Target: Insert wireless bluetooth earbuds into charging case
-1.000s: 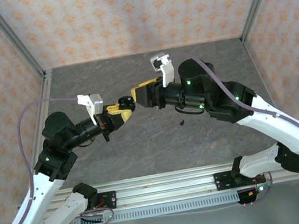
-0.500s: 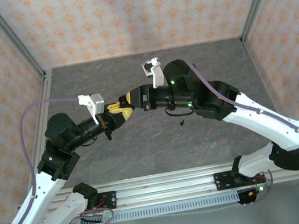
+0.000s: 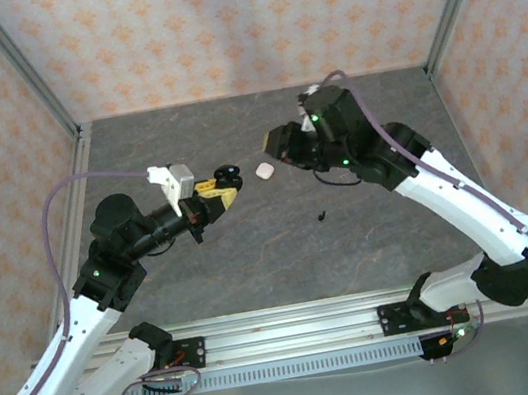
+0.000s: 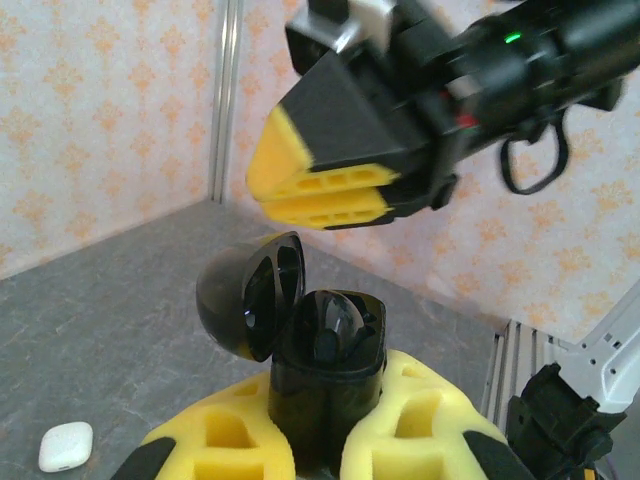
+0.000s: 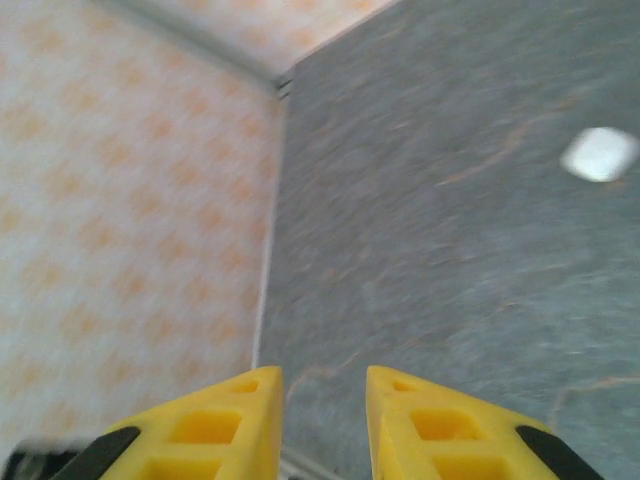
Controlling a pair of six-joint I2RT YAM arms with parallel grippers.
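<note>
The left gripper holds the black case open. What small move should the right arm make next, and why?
Probably lower the right gripper toward the small black earbud lying on the table. Its fingers stand apart and empty, while the left gripper holds the black case with its lid open.

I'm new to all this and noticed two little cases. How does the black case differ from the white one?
The black case is clamped in the left gripper, while the white case lies loose on the table. The black case's lid stands open; the white case looks closed. One is dark and glossy, the other pale. Both are small and rounded.
</note>
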